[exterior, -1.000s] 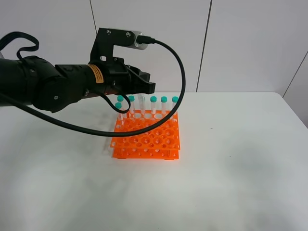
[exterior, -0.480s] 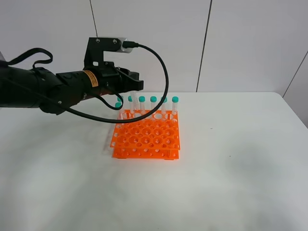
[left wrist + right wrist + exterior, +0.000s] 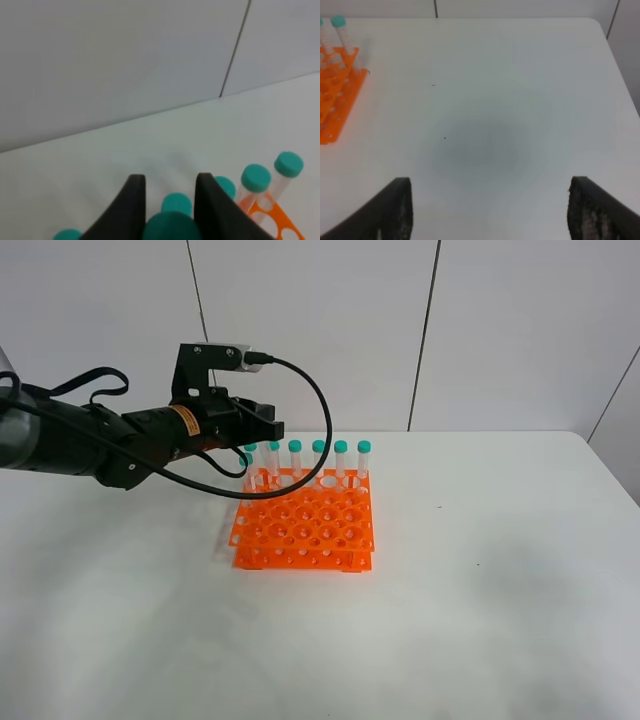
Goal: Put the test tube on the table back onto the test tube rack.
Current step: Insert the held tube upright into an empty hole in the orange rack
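Note:
The orange test tube rack [image 3: 305,525] stands on the white table [image 3: 480,580]. Several teal-capped test tubes [image 3: 318,455] stand upright along its back row, with one more [image 3: 244,462] at the back left. No tube lies on the table in view. My left gripper [image 3: 270,427] hovers just above the caps at the rack's back left corner, open, with nothing gripped. In the left wrist view the two dark fingers [image 3: 132,200] stand apart over teal caps [image 3: 176,204]. My right gripper [image 3: 495,220] is wide open and empty over bare table, out of the exterior view.
The rack's front rows of holes [image 3: 310,540] hold no tubes. A black cable [image 3: 325,440] loops from the left wrist camera over the rack's back edge. A white panelled wall [image 3: 500,330] stands right behind the table. The right wrist view shows the rack's corner [image 3: 335,100].
A second ago my left gripper held a tube over the back row. The tube now stands in the rack, and the gripper has let go and drawn back to the left.

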Controlling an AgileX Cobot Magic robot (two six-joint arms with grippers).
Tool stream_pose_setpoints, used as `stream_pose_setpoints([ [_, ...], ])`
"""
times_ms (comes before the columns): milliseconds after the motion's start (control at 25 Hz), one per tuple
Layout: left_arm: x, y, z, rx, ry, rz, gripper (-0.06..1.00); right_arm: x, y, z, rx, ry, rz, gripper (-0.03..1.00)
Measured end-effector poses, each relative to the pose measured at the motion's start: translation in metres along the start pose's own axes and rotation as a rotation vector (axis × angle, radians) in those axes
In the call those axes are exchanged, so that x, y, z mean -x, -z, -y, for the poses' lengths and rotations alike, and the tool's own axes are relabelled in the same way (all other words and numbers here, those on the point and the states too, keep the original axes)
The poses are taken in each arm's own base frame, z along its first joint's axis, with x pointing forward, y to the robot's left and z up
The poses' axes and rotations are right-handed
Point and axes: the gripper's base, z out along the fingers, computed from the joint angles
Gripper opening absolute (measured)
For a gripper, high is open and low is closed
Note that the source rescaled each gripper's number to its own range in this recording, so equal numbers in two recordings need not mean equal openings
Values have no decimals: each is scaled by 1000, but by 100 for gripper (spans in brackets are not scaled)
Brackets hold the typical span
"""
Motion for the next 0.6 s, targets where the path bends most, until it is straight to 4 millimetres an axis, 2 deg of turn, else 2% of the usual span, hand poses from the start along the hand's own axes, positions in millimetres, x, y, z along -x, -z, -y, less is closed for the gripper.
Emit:
stream_pose_setpoints([
  [280,-9,-6,-4,1,-18,-2,0,0,0,0,0,0,0,85],
  [600,-7,-6,-4,-6,-17,24,0,0,0,0,0,0,0,85],
])
